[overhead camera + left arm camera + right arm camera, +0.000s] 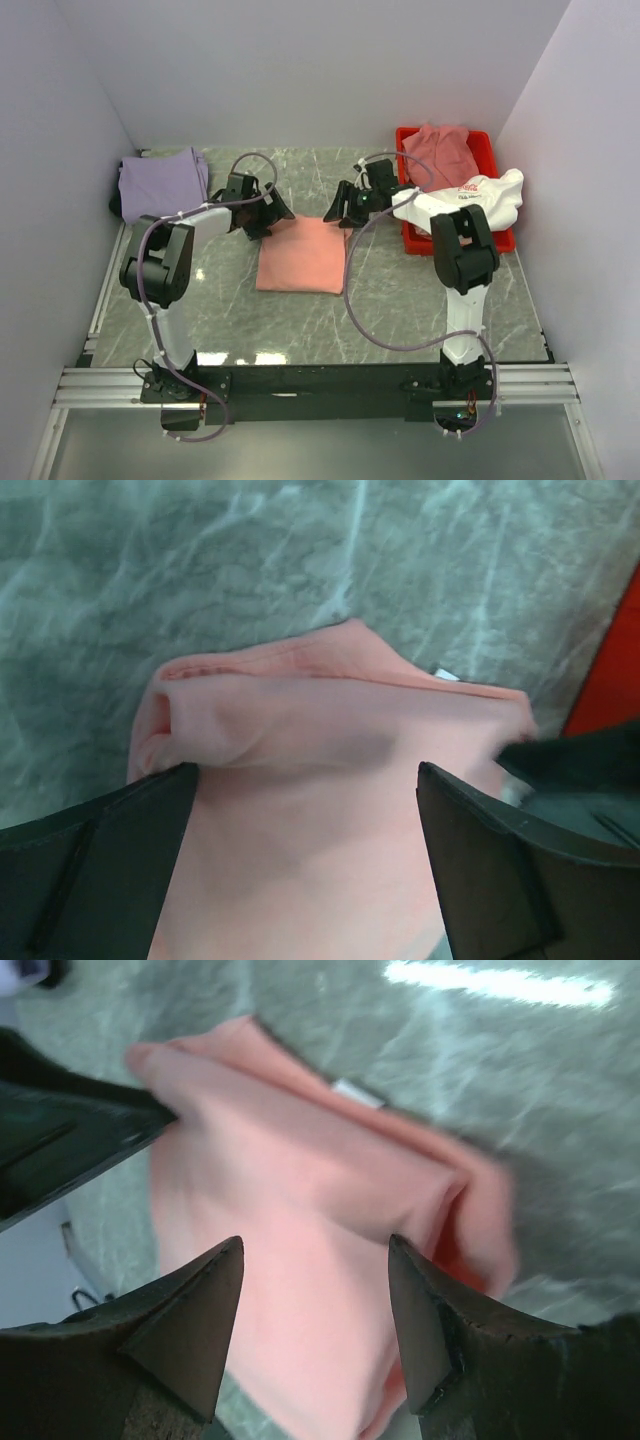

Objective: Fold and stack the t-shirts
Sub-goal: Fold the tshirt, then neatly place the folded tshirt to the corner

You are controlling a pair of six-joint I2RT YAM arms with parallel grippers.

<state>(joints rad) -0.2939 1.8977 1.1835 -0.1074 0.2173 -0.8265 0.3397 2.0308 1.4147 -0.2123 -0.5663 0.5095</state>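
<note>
Salmon-pink t-shirt [300, 255]: folded into a flat rectangle, centre of table [400, 300].
Lavender t-shirt [162, 182]: folded, far-left corner of table.
Dusty rose t-shirt [440, 150]: crumpled, inside red bin [407, 135].
White t-shirt [470, 198], small red print: unfolded, draped across bin's near part.

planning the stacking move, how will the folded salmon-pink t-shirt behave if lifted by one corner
Likely floppy: the salmon-pink t-shirt has a rumpled folded edge in the left wrist view, so its layers would probably droop open. Pushed across the glossy table, it may bunch rather than slide whole.
</note>
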